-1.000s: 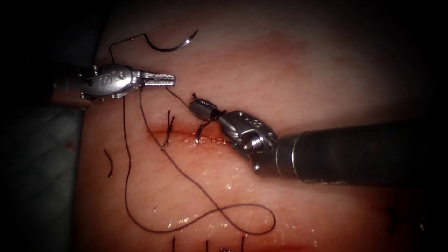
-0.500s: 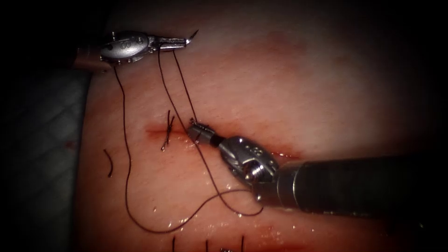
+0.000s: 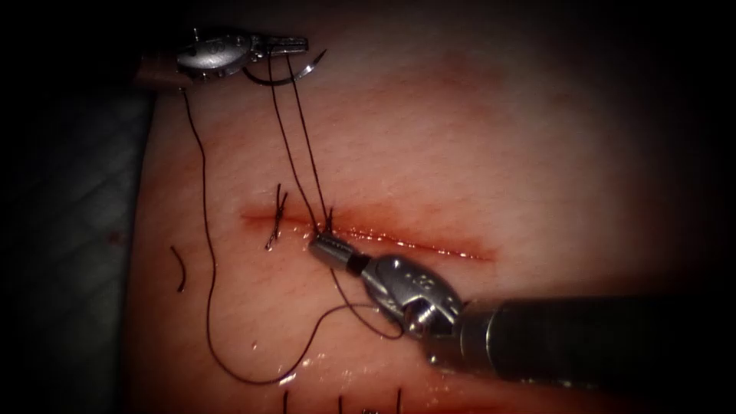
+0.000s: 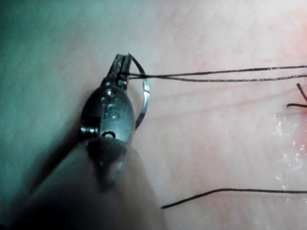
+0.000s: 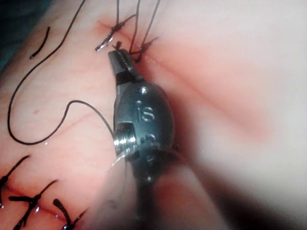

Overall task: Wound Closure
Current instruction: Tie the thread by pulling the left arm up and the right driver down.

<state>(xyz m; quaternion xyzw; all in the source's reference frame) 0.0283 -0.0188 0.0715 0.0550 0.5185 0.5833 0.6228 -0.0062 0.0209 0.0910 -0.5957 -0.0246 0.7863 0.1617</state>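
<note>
— Up at the far left of the tissue (image 3: 537,153), what does the left pincer (image 3: 295,44) hold?
— It's pressed together on the thread (image 3: 295,138) — two strands run taut down to the cut (image 3: 414,239). The needle (image 3: 295,73) lies free just beneath it, out of the tissue.
— And the right pincer (image 3: 322,244)?
— Pinching the thread right at the cut, beside an earlier stitch (image 3: 274,218) to its left. Slack thread loops across the near side.
</note>
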